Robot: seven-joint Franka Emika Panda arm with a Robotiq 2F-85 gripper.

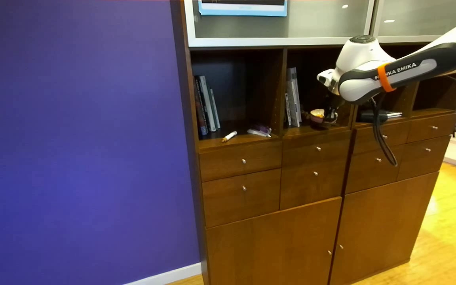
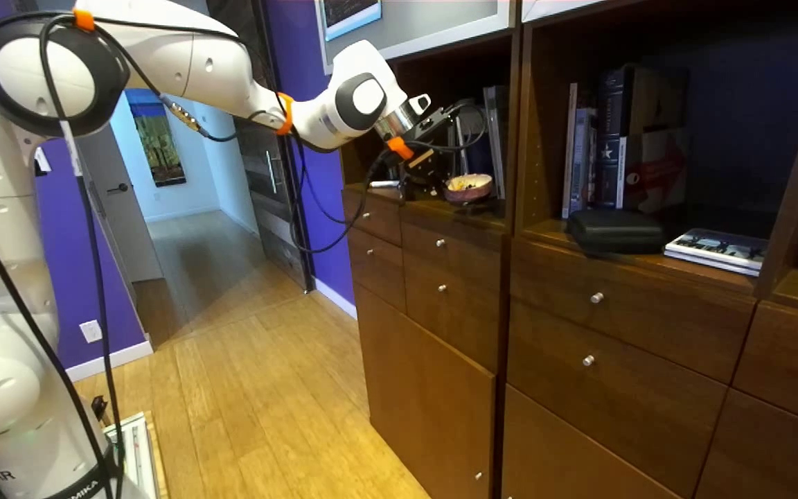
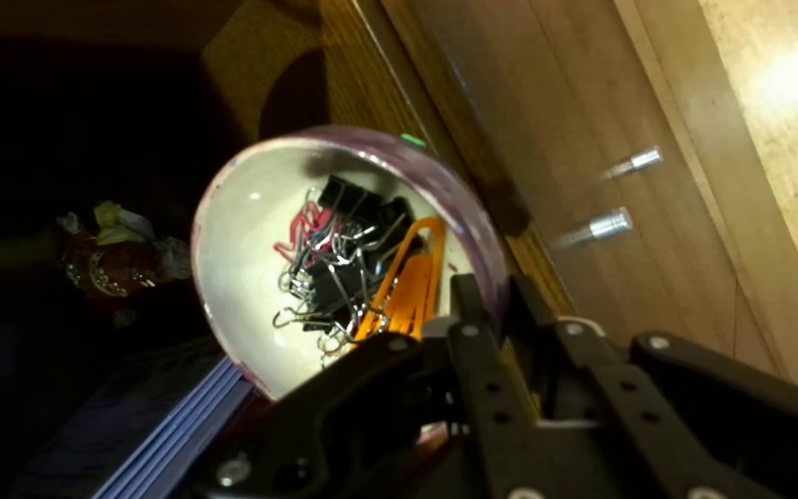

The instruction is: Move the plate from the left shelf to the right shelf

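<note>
The round, purple-and-cream, ceramic-looking bowl, at the near edge of the second dark wooden compartment from the left, seems stiff, breakable and weighted by black metal clips, so the black two-finger gripper, pinching its near rim, should hold deep and level.

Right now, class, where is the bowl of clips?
In an exterior view, the bowl of clips is just right of centre, beside the upright books; in the wrist view, it is left of centre, with the pincer astride its rim.
</note>
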